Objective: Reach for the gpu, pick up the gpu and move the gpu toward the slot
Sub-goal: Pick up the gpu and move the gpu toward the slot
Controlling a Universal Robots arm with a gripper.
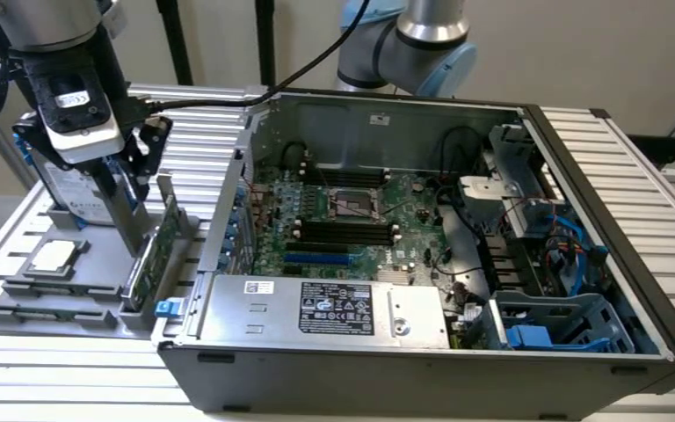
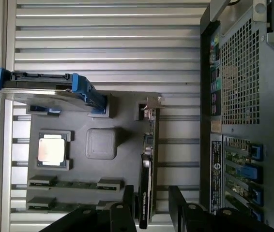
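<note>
The gpu [image 1: 156, 246] [image 2: 149, 159] was standing on edge in the grey holder tray [image 1: 45, 312], just beside the open PC case [image 1: 431, 378] on the exterior view's left. The gripper [image 1: 133, 180] [image 2: 150, 191] hung over its end, spread wide with a finger on either side of the card, nothing grabbed yet.

1. The gpu [image 2: 149, 159] is stood on edge in the gray holder [image 2: 127, 121]. Free room is left along both its faces, where the gripper [image 2: 151, 193] fingers [image 2: 129, 205] are spread.
2. A narrow strip of ribbed table [image 2: 180, 145] is left between it and the computer case [image 2: 234, 96].
3. One end of the holder is blocked by the upright hard drive [image 2: 45, 89].
4. Open room is seen above the motherboard [image 1: 337, 220], bounded by the power supply [image 1: 326, 308].
</note>
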